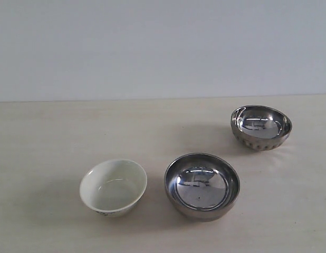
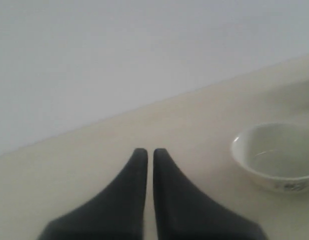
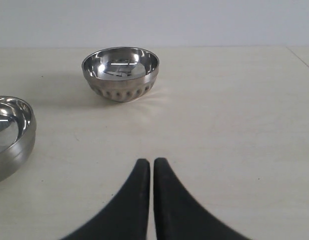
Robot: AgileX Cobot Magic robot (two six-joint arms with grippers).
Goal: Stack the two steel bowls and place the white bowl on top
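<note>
Exterior view: the white bowl [image 1: 113,188] is seen near the smooth steel bowl [image 1: 202,186], the dimpled steel bowl [image 1: 261,127] set farther off. Left wrist view: the left gripper [image 2: 150,152] is seen closed, empty. Right wrist view: the right gripper [image 3: 151,162] is likewise closed, empty

Wrist views crop the white bowl [image 2: 274,160] and smooth steel bowl [image 3: 19,145]

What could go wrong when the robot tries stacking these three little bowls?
Slipping: the smooth steel bowl and the dimpled steel bowl are shiny and round-sided, so a rim grip may slide. Nudging: the white bowl sits near the smooth one, apart but close, and a pincer reaching in could bump it. Also, the left pincer and right pincer are both shut; they must open before any grasp.
</note>
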